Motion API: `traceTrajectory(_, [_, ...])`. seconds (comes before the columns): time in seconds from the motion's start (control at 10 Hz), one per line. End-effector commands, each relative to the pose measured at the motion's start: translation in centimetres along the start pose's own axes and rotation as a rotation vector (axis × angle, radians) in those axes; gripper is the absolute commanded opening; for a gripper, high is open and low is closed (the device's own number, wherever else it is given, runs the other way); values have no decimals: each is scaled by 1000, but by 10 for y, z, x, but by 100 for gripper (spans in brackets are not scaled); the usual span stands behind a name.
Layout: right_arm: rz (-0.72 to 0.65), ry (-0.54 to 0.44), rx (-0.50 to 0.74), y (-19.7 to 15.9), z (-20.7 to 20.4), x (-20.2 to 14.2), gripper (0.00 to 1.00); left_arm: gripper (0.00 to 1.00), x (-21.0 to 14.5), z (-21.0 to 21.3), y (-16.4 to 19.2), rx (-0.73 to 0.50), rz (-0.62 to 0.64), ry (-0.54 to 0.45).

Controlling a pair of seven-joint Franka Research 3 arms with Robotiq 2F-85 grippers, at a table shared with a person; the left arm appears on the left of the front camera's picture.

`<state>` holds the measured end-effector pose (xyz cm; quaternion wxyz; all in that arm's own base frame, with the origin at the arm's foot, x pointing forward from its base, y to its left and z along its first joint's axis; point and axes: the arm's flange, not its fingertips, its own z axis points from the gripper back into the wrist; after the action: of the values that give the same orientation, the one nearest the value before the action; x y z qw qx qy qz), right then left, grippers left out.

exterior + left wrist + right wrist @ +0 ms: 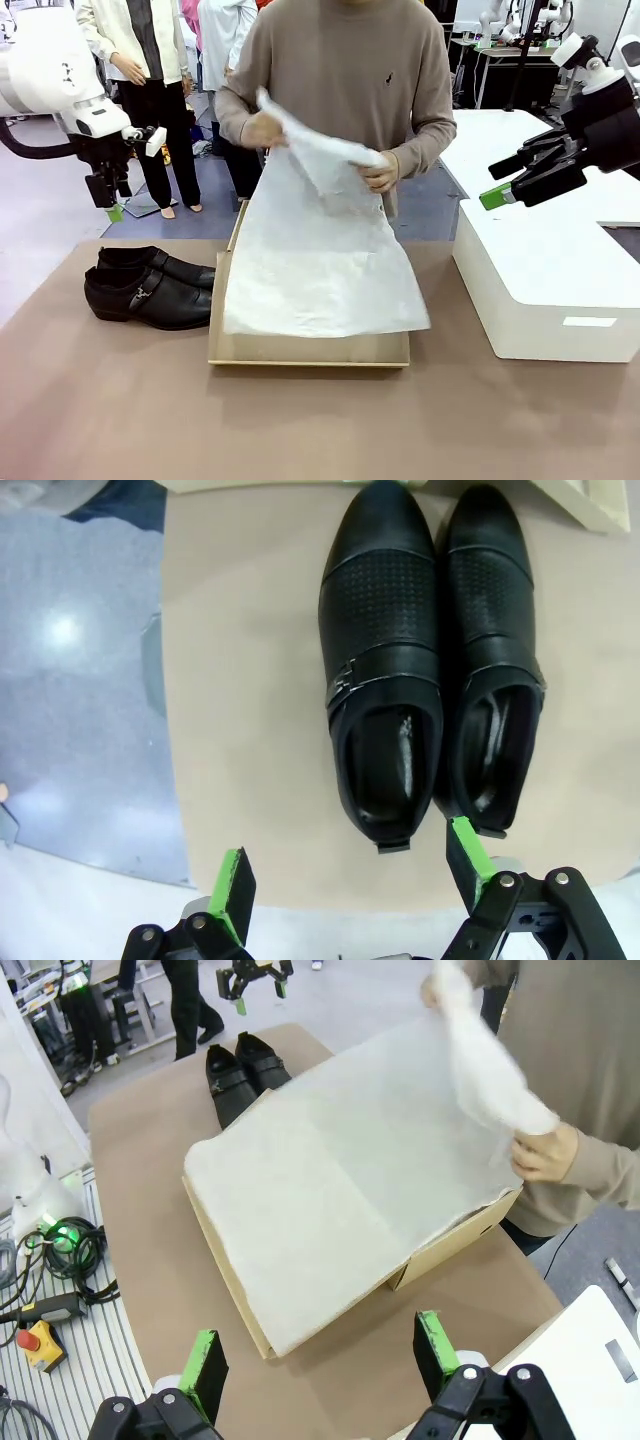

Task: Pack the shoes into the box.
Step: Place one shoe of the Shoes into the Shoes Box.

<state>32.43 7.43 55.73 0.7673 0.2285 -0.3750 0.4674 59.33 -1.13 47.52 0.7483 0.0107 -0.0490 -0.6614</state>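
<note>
The pair of black shoes [150, 285] lies side by side on the table left of the box; from above the buckle strap shows on the shoes [425, 670], and farther off the same shoes [240, 1075] lie beyond the box. The tan box [300, 348] sits mid-table, draped with white tissue paper [315, 260] that a person's hands [380, 172] lift at the far end. My left gripper [115, 205] hangs open above the shoes' heels, its green pads [235, 888] apart. High at the right my right gripper [495, 195] is open to the right of the box.
A large white block [545, 285] stands at the right of the table. The person stands at the far side behind the box. Clothed mannequins stand at the back left. Cables and a red button [45, 1335] lie off the table's edge.
</note>
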Motion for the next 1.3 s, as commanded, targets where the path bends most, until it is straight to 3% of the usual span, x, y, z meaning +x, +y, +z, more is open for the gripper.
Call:
traceTrajectory(0.0, [23,-22,16,-3,-2,0,100,100,0,-2,3,-15,-29,4])
traceTrajectory(0.6, [23,-22,16,-3,-2,0,100,100,2,-3,0,-5,-2,-1])
traceTrajectory(1.2, [23,-22,16,-3,-2,0,100,100,-6,-38,18,-65,25,-4])
